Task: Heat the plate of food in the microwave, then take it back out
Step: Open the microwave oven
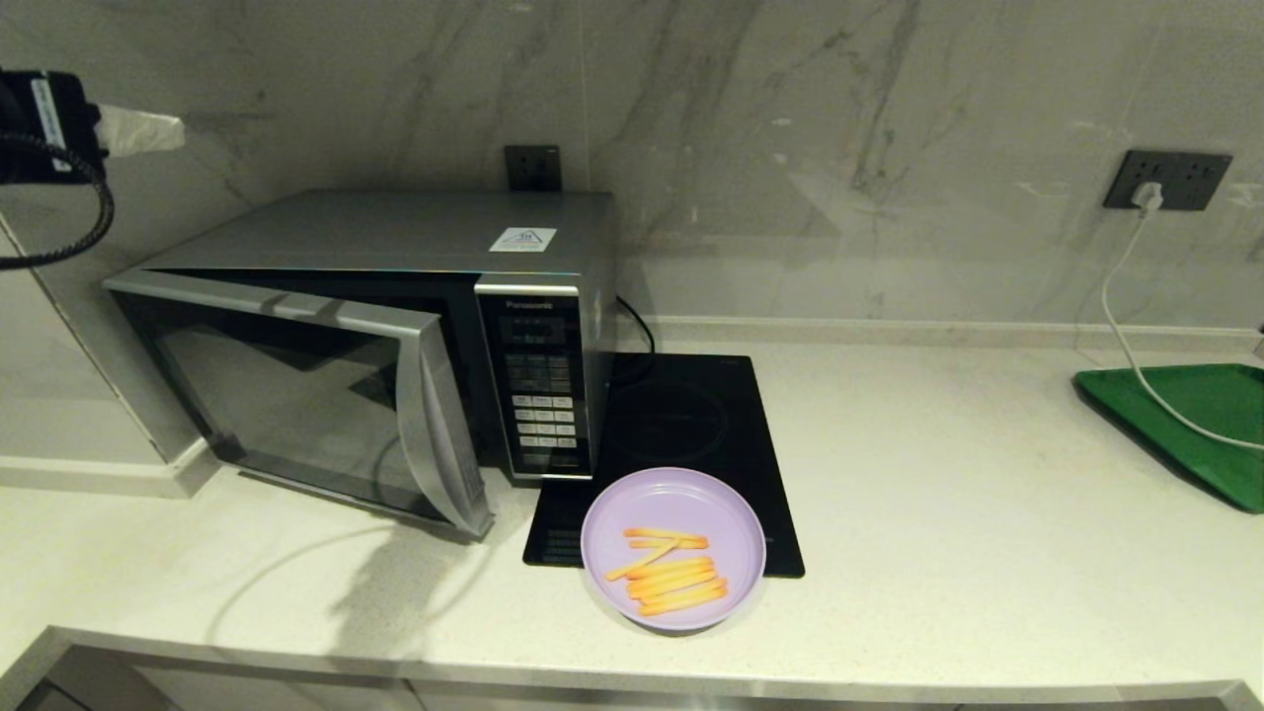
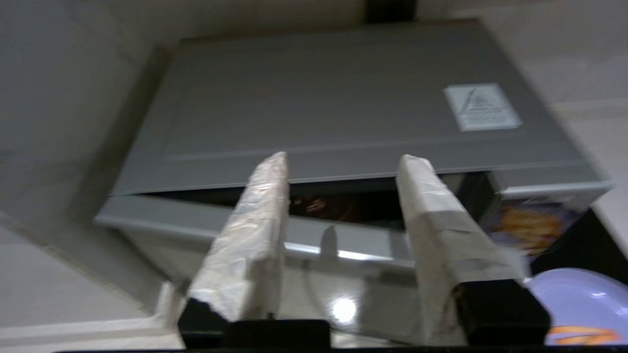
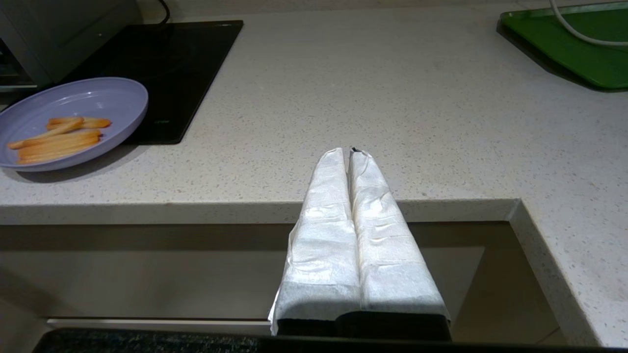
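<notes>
While the microwave [image 1: 395, 326] stands with its door [image 1: 296, 395] ajar, the plate of food [image 1: 673, 548] sits outside on the countertop [image 1: 938, 513], overlapping the black hob [image 1: 681, 434] (fries toward its front half). The left gripper [image 2: 341, 164] hovers high above the microwave, fingers spread wide. The right gripper [image 3: 349, 153], fingers pressed together and holding nothing, hangs at the counter's front edge.

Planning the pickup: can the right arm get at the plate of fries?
Probably yes: the plate of food sits uncovered near the counter edge, bare counter between it and the shut right end effector.
</notes>
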